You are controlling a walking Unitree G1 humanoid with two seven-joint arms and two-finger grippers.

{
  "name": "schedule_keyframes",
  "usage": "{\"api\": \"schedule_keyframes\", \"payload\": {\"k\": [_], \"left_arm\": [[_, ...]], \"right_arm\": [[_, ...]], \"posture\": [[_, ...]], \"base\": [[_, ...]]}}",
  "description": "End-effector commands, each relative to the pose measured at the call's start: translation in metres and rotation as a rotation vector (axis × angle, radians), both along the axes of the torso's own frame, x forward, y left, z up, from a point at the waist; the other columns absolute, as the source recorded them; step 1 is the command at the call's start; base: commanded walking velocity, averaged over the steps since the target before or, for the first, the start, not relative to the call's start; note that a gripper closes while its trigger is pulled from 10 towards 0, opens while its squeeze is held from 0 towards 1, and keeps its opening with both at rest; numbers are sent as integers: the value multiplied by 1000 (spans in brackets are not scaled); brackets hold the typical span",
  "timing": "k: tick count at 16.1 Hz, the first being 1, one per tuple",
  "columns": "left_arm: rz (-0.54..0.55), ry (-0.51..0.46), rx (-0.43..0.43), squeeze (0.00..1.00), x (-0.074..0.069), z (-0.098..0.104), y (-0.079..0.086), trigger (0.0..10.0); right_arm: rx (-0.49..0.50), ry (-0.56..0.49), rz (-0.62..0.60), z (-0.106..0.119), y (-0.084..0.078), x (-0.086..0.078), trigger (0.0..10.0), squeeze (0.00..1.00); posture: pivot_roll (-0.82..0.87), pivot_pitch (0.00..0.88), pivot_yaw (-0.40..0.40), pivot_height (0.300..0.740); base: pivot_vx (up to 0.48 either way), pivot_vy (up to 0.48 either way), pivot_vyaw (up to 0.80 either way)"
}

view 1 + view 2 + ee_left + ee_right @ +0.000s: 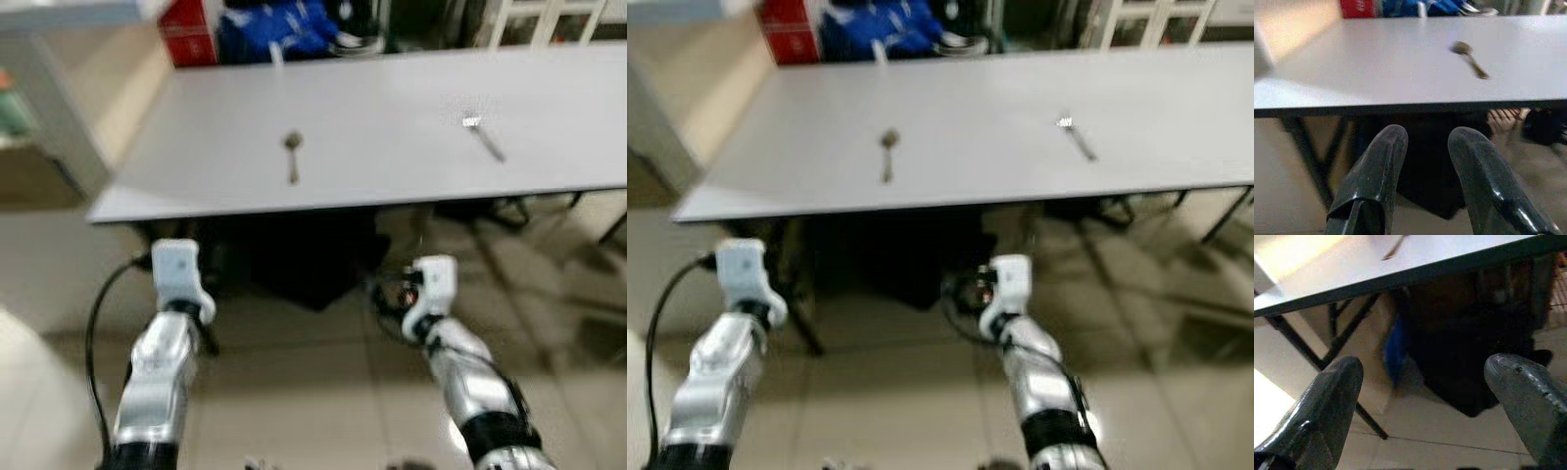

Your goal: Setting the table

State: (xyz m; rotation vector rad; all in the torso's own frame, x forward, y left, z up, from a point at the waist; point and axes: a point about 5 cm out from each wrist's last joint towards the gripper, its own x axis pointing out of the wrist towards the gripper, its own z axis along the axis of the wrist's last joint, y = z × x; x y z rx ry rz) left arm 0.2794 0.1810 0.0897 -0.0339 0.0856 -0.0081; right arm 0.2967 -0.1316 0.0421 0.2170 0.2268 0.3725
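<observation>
Lying on grey table (392, 108): spoon (292, 155), fork (484, 137) well apart. In front of table edge, left gripper (1425, 161) narrowly parted, right gripper (1425, 396) wide, both empty.

- The two eye views look forward and down from the head onto the grey worktop (392, 117); both share its near edge, the spoon (292, 155) and the fork (484, 138).
- The left wrist view looks level along its claw (1422, 147) from above and in front of the worktop's near edge, sharing the spoon.
- The right wrist view looks slightly down from lower, in front of that edge, past its claw (1425, 382).

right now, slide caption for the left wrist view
Open left gripper in front of the grey table's edge, brass-coloured spoon lying on top.
</observation>
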Motion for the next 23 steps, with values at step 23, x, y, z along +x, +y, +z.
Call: {"api": "schedule_keyframes", "payload": {"k": [23], "left_arm": [[-23, 26, -37, 0, 4, -4, -15, 10000]], "right_arm": [[-1, 8, 46, -6, 8, -5, 10000, 0]], "posture": [[-137, 0, 84, 731]], "base": [[0, 480, 0]]}}
